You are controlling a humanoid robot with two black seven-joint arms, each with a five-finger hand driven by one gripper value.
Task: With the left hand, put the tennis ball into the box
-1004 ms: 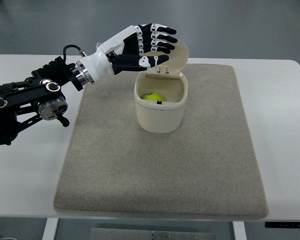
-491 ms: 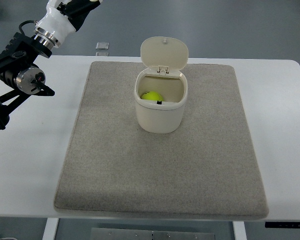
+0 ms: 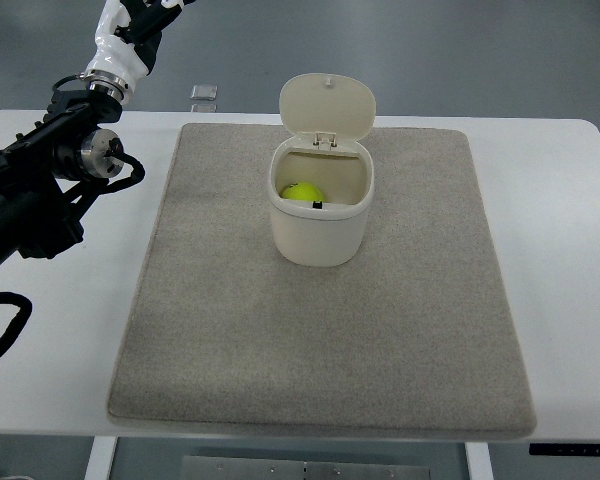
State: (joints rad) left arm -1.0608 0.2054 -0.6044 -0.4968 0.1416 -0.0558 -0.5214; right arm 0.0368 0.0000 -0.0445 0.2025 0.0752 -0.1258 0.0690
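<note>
You've got the box (image 3: 320,215) standing upright near the mat's (image 3: 410,330) far-centre, its axis vertical, mouth facing up. Its lid (image 3: 327,103) is flipped open and stands nearly upright at the far rim, hinged there, inner face turned toward you. Inside the box sits the ball (image 3: 304,192), yellow-green, low against the left inner wall; it's round, so no long axis or heading to give you. A small dark bit shows at the near inner rim just right of the ball; can't tell what it is. Nothing else visible in the box. The mat lies flat on the white table (image 3: 570,230). Your left arm (image 3: 65,165) comes in from the left edge, runs up along the table's left side, w/ the white wrist (image 3: 115,50) going out the top edge. The left hand is cut off by the frame, so can't tell if fingers are spread or curled. It's well apart from the box. A small grey square (image 3: 204,92) lies on the floor beyond the table's far edge.
</note>
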